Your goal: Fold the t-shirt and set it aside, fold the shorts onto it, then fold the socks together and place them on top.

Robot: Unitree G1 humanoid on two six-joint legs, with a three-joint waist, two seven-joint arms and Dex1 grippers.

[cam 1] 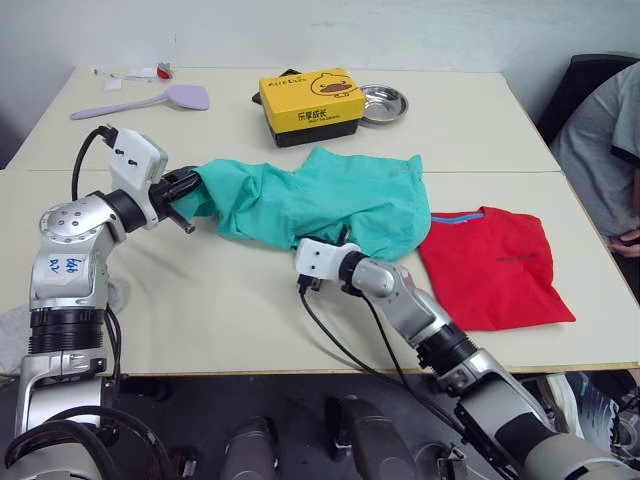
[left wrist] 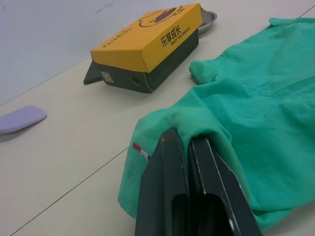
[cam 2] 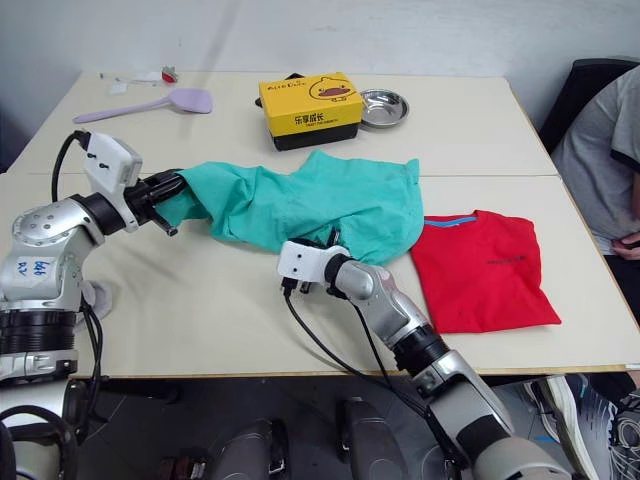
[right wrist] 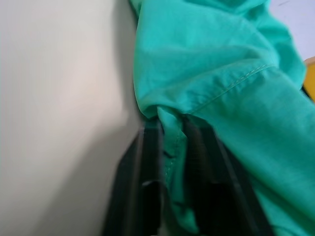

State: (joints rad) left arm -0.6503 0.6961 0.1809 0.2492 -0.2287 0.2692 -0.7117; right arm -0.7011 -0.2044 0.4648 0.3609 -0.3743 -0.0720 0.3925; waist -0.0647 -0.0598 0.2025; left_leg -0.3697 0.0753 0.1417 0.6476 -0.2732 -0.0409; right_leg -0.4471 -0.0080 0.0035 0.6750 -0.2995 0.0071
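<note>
The teal shorts [cam 1: 320, 200] lie bunched across the middle of the table [cam 1: 230, 310]. My left gripper [cam 1: 190, 192] is shut on their left end, and the cloth wraps over its fingertips [left wrist: 172, 142] in the left wrist view. My right gripper [cam 1: 342, 240] is closing on a fold at their near edge, with cloth between the fingers [right wrist: 150, 132]. The red t-shirt [cam 1: 495, 265] lies folded flat on the right, its left edge under the shorts' right end. A light grey sock [cam 1: 117, 295] peeks out from behind my left arm.
A yellow and black box [cam 1: 310, 105] and a metal bowl [cam 1: 383, 103] stand at the back. A purple spatula [cam 1: 150, 100] and small items [cam 1: 150, 72] lie at the back left. A person [cam 1: 605, 140] sits at the table's right end.
</note>
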